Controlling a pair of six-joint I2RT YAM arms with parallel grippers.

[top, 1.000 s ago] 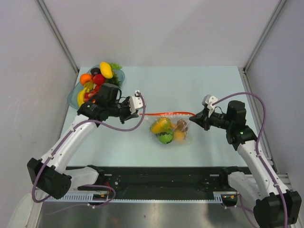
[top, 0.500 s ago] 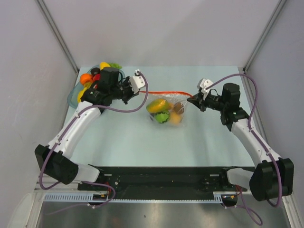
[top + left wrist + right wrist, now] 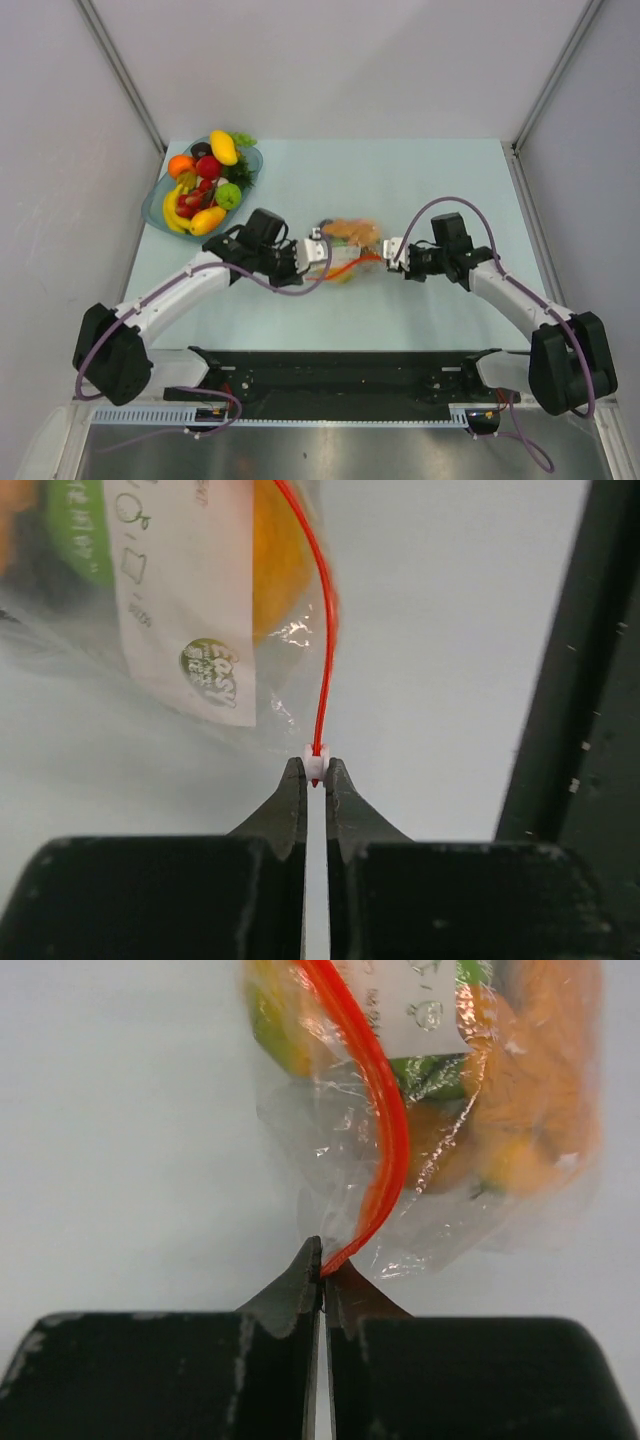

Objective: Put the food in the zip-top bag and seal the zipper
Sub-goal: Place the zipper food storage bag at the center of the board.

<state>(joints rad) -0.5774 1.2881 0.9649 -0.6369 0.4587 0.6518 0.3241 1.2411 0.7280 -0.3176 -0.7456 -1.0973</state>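
The clear zip-top bag lies mid-table between both grippers, holding orange, yellow and green food. Its red-orange zipper runs along the near edge. My left gripper is shut on the zipper's white slider tab at the bag's left end. My right gripper is shut on the right end of the zipper. In the right wrist view the bag bulges with orange and green food. In the left wrist view the zipper runs straight up from my fingertips beside the bag's white label.
A translucent bluish dish at the back left holds several more toy fruits. A black rail runs along the table's near edge. Grey walls close in both sides.
Both grippers came nearer and closer together, bringing the bag down from the table's far half to the middle. The zipper, stretched long before, is now short and slack between them.
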